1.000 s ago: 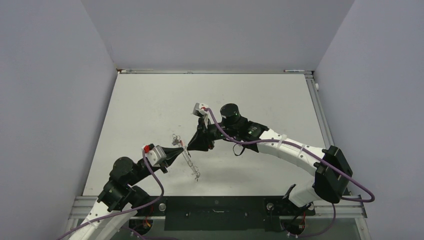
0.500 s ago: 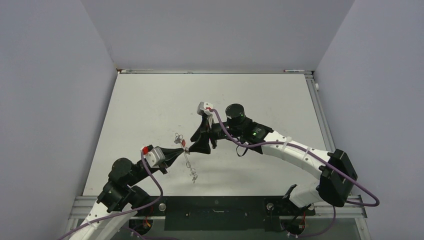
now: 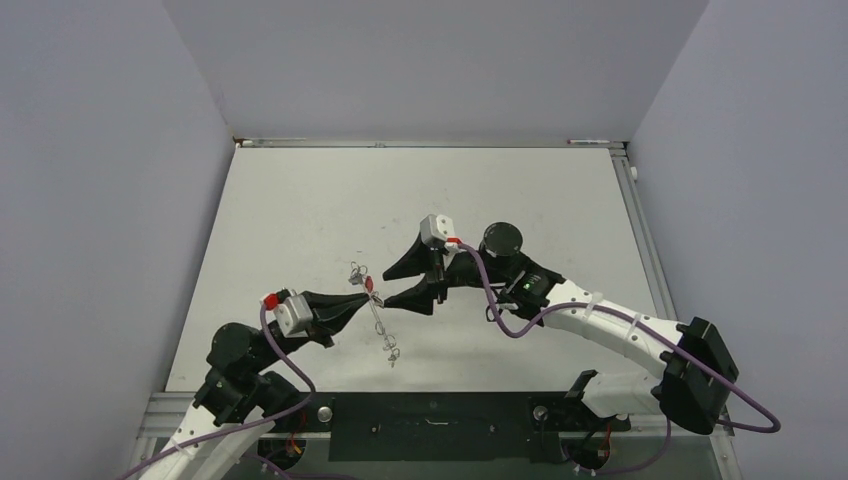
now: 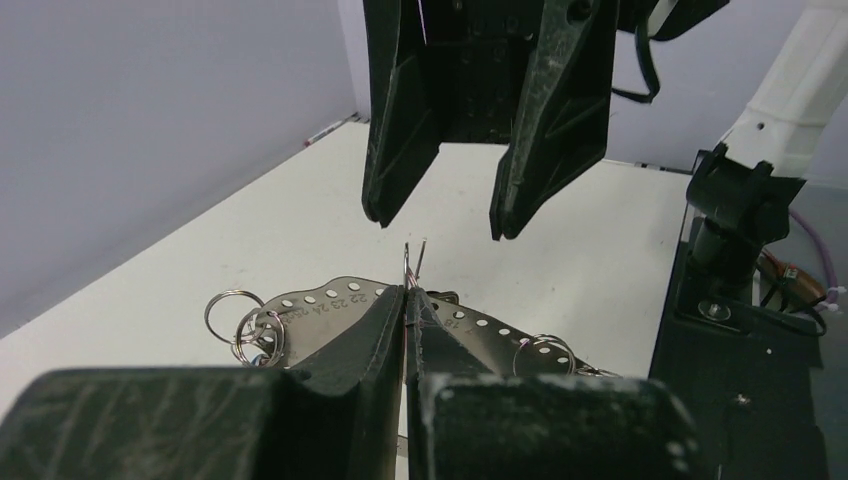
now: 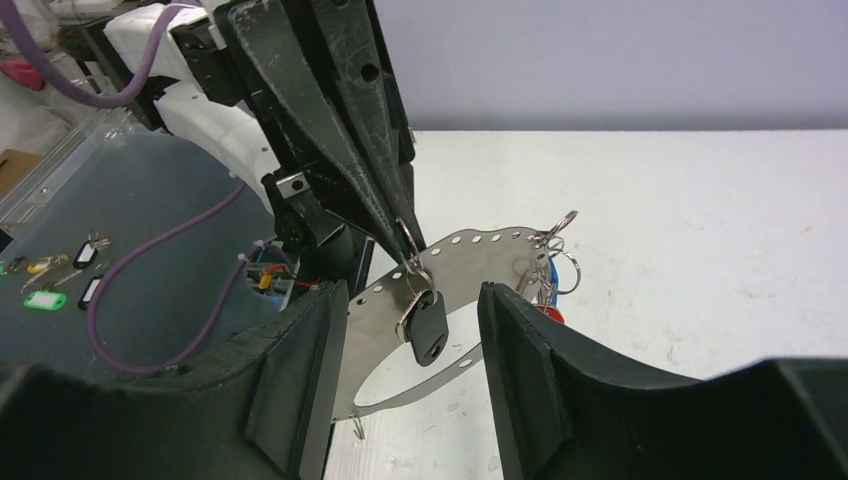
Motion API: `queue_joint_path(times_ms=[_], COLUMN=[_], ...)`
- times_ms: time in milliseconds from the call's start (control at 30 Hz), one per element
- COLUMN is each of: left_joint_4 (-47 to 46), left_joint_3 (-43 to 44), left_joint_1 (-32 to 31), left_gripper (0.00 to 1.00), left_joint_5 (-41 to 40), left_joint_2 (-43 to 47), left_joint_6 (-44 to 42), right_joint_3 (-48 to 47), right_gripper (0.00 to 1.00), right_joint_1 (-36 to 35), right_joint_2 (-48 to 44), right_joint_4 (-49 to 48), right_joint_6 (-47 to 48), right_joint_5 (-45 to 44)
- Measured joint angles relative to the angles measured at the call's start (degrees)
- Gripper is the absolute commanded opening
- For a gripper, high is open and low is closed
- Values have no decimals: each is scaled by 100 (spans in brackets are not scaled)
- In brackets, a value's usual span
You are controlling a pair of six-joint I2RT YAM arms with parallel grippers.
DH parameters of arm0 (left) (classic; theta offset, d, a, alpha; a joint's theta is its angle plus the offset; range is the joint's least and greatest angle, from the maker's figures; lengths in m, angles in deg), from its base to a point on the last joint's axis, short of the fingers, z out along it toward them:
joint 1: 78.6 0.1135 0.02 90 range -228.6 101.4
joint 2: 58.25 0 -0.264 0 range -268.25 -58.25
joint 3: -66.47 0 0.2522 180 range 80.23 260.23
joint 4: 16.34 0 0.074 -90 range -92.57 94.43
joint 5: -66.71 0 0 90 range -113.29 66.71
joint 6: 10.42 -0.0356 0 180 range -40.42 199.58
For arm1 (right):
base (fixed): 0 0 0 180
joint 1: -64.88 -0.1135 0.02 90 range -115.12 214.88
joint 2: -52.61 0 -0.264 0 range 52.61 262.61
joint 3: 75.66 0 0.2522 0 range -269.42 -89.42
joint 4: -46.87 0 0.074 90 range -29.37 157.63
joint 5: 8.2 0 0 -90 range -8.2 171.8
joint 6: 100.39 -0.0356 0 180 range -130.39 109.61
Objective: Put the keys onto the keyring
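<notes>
The keyring (image 3: 380, 322) is a silver metal band loop punched with holes, hanging above the table. My left gripper (image 3: 361, 296) is shut on its upper edge (image 4: 330, 293), fingers pressed together (image 4: 408, 300). A black key (image 5: 429, 326) dangles from a small split ring right at those fingertips. A red key (image 5: 546, 314) and a blue key (image 5: 541, 277) hang in a cluster of small rings at the band's far end. My right gripper (image 3: 393, 285) stands open just right of the left one (image 5: 405, 243). The black key lies just beyond its fingers (image 5: 300, 370), touching neither.
The white table (image 3: 300, 200) is walled on three sides. A black base plate (image 3: 430, 425) runs along the near edge. Coloured key tags (image 5: 45, 298) lie on the dark surface beyond the table's edge, behind the left arm. Loose small rings (image 4: 232, 315) hang on the band.
My right gripper has opened, letting go at the black key, and has drawn back to the right. The left gripper keeps its hold and has shifted slightly.
</notes>
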Motion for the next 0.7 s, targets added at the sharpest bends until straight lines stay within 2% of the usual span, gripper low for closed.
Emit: queue_joint_path(times_ms=[167, 367, 700], left_joint_4=[-868, -1963, -2916], left_joint_3=[-103, -358, -562], left_joint_1=[33, 120, 457], left_gripper=[0, 0, 0], left_joint_5=[173, 431, 852], left_joint_2=[-7, -35, -101], left_joint_6=[605, 1283, 1915], right_joint_3=[120, 120, 118], right_gripper=[45, 42, 36], right_joint_1=[-98, -310, -518], right_joint_2=[-63, -92, -81], right_joint_4=[-535, -901, -1209], right_joint_6=[20, -2, -74], right_joint_5=[267, 387, 358])
